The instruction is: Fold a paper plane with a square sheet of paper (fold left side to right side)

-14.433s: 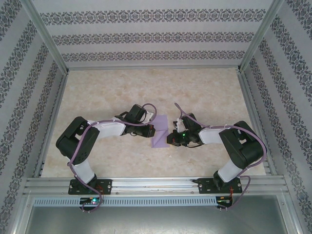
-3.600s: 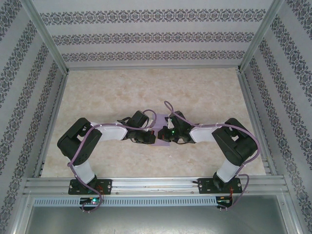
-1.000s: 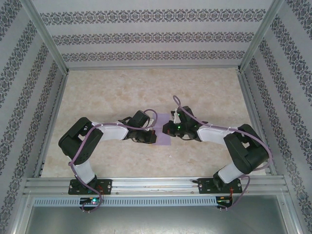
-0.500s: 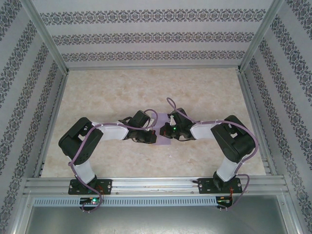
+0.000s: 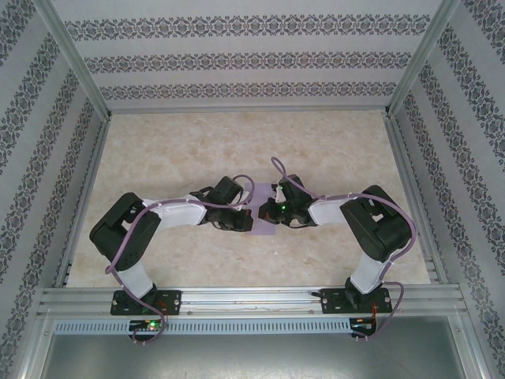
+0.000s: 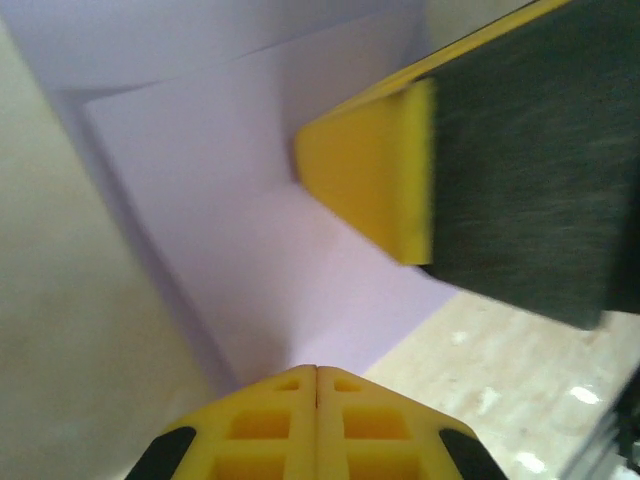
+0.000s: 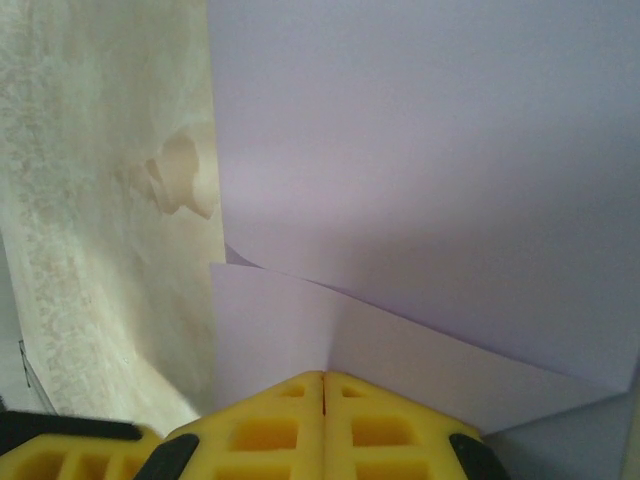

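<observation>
Beneath the left pincer (image 6: 317, 372) and right pincer (image 7: 323, 378) lies the paper (image 7: 420, 150).

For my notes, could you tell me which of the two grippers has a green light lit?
The right gripper, right of the lavender paper: a green light glows at its wrist; the left gripper has none.

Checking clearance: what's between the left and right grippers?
The creased square sheet of paper; the left wrist view shows it running from the left gripper across to the right gripper.
</observation>
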`<state>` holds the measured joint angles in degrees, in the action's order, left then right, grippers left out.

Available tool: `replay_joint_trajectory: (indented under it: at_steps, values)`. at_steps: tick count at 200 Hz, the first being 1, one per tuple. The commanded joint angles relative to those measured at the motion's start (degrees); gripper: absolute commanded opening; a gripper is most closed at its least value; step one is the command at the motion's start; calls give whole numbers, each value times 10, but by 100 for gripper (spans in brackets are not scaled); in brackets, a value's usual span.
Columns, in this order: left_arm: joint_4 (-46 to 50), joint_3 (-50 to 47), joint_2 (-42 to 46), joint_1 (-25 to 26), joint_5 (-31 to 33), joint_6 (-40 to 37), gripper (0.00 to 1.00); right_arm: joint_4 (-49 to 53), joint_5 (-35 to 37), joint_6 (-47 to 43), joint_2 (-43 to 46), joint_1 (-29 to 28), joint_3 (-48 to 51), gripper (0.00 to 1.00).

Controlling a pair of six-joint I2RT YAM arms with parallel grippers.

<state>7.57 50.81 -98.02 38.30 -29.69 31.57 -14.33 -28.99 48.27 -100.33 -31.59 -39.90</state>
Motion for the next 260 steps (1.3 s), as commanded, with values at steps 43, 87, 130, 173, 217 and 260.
replay_joint_trajectory:
  at_steps: [43,87,130,173,217,260]
  values:
    - [-21,36,-13,5,-46,22,0,25,15,2,-38,2,19,0]
    - [-34,35,-38,5,-49,25,0,26,15,2,-41,2,20,0]
    - [-31,30,-48,4,-31,20,0,28,13,1,-46,2,18,0]
    - [-34,17,-57,4,-29,20,0,31,14,1,-51,3,18,0]
    - [-30,5,-52,2,-22,18,0,32,13,0,-56,2,17,0]
    - [-23,-12,-43,1,-17,17,0,35,14,-2,-58,3,15,0]
